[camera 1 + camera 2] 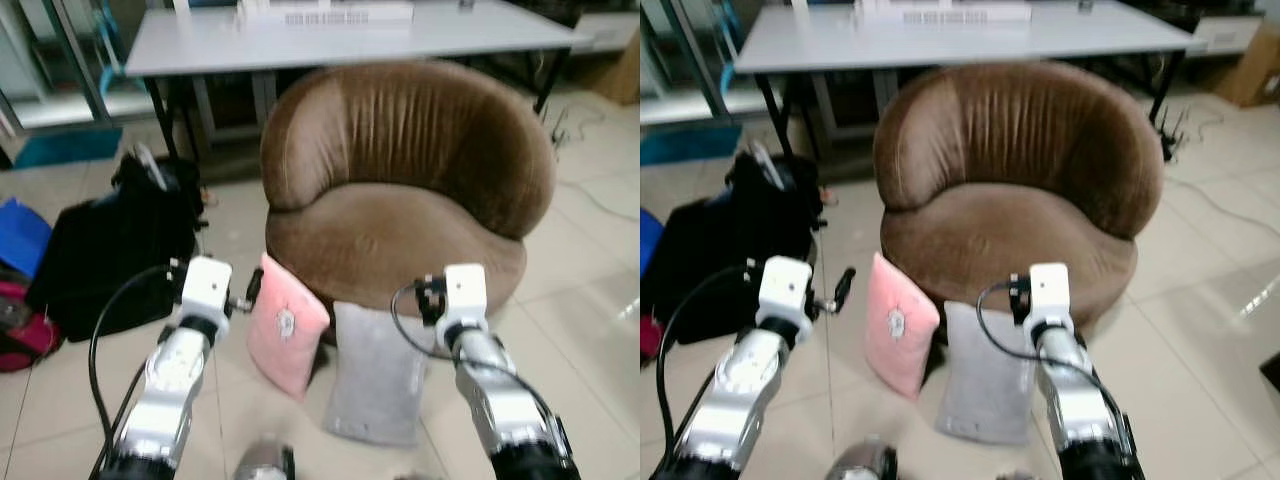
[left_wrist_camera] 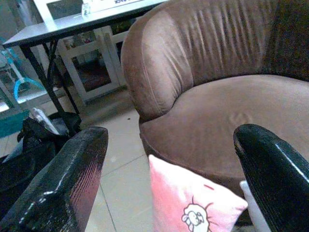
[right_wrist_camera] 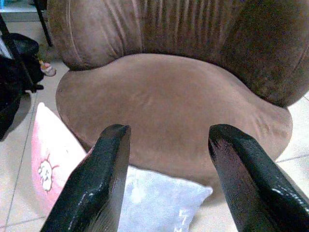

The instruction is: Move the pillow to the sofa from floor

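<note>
Left eye view: we find two pillows on the floor [image 1: 590,330], propped against the front of the brown sofa [image 1: 400,190]. The pink pillow [image 1: 285,325] stands just beside and ahead of our left gripper [image 2: 169,183]; the grey pillow [image 1: 378,372] stands just below our right gripper [image 3: 166,179]. Both arms are raised toward them.

Left wrist view: the fingers stand wide apart, empty, with the pink pillow's top edge between and beyond them. Right wrist view: the fingers are likewise wide and empty, the grey pillow's upper edge under them, the sofa seat beyond.

We judge the step in hand to be the approach; nothing is grasped yet. The task names one pillow and we cannot tell which is meant. The next move calls for lowering a gripper onto a pillow's top edge and pinching the soft fabric firmly before lifting it to the seat.
</note>
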Available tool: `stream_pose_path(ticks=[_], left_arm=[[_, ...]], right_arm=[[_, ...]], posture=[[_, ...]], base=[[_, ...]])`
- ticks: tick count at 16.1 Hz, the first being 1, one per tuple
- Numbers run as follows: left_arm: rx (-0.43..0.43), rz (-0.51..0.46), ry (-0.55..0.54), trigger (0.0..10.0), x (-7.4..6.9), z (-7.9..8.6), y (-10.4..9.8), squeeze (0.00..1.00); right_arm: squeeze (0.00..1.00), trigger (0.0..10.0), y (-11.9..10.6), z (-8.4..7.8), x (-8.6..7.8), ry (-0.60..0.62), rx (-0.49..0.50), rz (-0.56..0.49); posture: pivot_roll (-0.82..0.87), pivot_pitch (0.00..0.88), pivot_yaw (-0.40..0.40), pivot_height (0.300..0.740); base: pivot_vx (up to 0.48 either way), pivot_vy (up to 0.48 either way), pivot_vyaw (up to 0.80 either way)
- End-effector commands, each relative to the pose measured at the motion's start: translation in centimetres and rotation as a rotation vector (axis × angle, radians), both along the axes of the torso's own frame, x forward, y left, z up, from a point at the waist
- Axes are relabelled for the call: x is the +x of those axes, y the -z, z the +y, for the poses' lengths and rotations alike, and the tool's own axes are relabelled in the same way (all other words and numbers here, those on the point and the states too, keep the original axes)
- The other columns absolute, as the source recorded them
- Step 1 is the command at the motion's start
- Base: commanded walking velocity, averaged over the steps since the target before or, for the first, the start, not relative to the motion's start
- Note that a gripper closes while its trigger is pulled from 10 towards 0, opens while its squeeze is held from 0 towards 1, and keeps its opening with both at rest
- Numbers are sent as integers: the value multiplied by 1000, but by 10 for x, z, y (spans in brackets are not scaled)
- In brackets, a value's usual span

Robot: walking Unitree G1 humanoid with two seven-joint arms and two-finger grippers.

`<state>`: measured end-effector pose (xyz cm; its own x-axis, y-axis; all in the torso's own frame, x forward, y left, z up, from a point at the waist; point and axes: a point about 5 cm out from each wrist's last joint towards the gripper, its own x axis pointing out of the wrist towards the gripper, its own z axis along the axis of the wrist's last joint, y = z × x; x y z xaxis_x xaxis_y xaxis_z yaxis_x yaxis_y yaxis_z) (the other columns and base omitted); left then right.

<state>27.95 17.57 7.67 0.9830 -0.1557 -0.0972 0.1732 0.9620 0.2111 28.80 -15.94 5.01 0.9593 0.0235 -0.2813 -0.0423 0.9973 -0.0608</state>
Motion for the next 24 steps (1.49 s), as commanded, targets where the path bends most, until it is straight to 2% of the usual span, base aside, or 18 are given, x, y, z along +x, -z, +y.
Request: stream_pose_path(ticks=[1,6,9,16,24], left_arm=[[6,-13,5,10000,2,-1,-3,0],[4,-12,13,10000,0,-3,-2,0],[5,-8,15,10000,1,-4,-2,0],[-5,-15,26,10000,3,-6,-3,0],[-16,-17,35,10000,2,-8,-4,0]], right_arm=[[0,10000,-1,-2,1,2,-10,-2],[0,10000,1,-2,0,0,-5,7],[0,10000,1,-3,-1,2,-5,4],[0,10000,1,-6,-3,21,-16,8],[0,10000,0,-9,-1,55,-16,-4]], posture=[[95,0,10,666],[94,0,11,662],[94,0,13,627],[83,0,18,627],[98,0,5,627]], base=[[0,0,0],[0,0,0],[0,0,0],[0,0,0],[319,0,0]])
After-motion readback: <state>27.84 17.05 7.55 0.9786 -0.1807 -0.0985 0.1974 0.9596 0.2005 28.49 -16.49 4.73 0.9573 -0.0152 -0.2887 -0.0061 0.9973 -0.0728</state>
